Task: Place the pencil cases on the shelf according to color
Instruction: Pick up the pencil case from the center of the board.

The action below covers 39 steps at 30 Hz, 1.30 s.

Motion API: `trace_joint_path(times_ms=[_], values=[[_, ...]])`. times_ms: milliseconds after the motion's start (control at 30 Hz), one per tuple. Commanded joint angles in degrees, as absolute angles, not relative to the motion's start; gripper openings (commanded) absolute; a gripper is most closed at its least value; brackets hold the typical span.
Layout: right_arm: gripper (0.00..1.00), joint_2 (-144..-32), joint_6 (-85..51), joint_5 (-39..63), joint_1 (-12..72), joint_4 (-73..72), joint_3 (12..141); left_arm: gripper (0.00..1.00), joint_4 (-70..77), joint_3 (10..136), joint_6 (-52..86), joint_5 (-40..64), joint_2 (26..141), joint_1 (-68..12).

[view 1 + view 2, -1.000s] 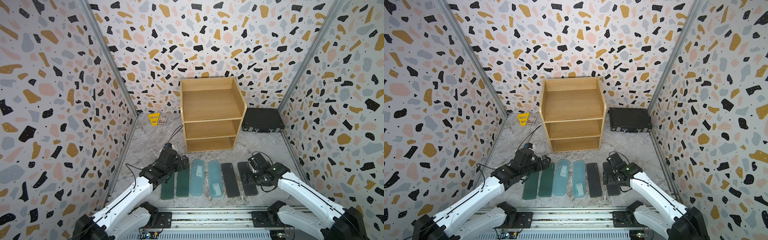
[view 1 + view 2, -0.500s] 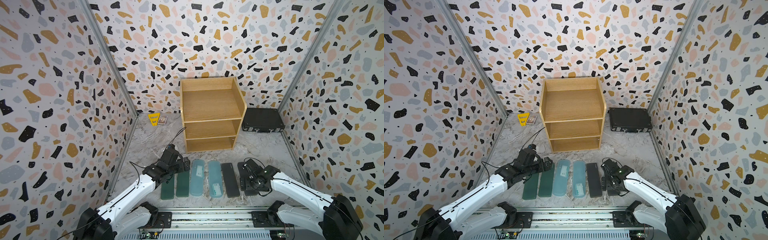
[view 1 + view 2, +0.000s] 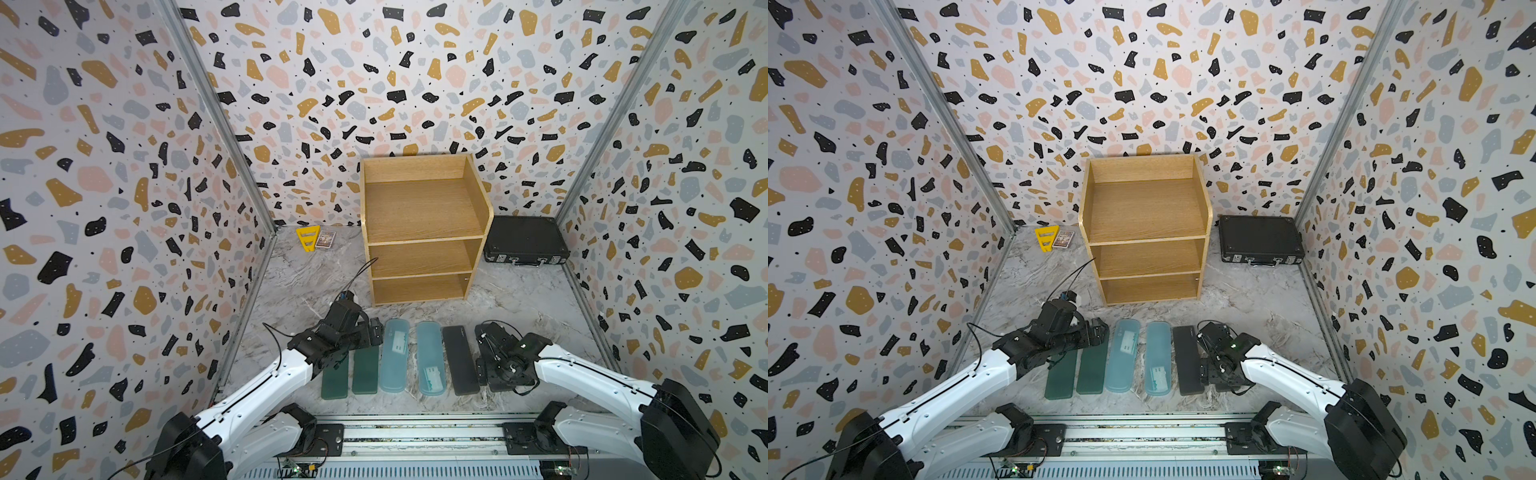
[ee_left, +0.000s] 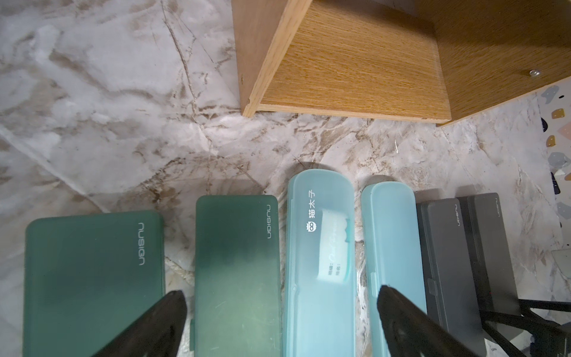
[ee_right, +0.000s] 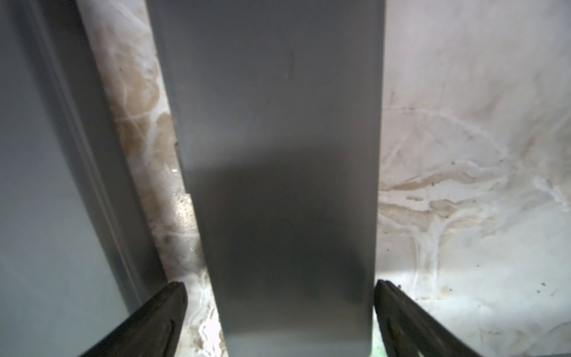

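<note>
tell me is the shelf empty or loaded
Empty: all three tiers of the shelf show bare wood; the cases lie in front.

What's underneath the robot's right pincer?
A dark grey pencil case, lying flat on the marble table, between the fingers of the open right pincer. In both top views the arm covers most of it; what is inside cannot be seen.

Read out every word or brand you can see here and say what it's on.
"nusign": outer dark green case
"nusign": inner dark green case
"猫太子": light blue case beside it
"nusign": inner dark grey case
"nusign", faint: outer dark grey case
Unreadable: white label inside that blue case; card by the back wall.
</note>
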<state>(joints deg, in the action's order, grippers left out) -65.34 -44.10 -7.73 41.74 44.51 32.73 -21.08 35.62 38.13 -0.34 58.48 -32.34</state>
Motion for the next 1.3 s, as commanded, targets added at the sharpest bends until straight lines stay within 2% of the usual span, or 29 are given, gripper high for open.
trace_joint_path(times_ms=[0, 333, 833, 900, 1067, 1133, 1267], values=[[1.00, -66.04, -45.44, -9.20, 42.19, 44.98, 32.98, 1.00, -21.60, 35.91, 37.27, -1.30, 58.52, -32.77], [1.00, -67.96, -46.88, -8.35, 42.36, 43.07, 32.50, 1.00, -24.12, 37.09, 36.56, -1.01, 56.76, -32.87], [0.80, -73.92, -47.29, -7.40, 42.54, 38.14, 31.32, 1.00, -26.46, 37.75, 36.26, -1.12, 54.42, -33.00], [0.73, -74.30, -47.29, -7.21, 42.63, 37.40, 30.81, 1.00, -26.43, 37.61, 36.21, -1.27, 54.41, -32.96], [0.62, -73.24, -47.37, -8.03, 42.93, 37.72, 30.85, 1.00, -26.99, 37.53, 36.21, -1.45, 54.49, -32.96], [0.53, -72.15, -47.23, -8.42, 43.06, 38.45, 31.15, 1.00, -27.15, 37.52, 36.21, -1.57, 54.40, -32.96], [0.28, -69.10, -46.47, -9.81, 43.07, 41.75, 32.33, 1.00, -27.59, 37.70, 36.56, -1.58, 53.97, -33.05]])
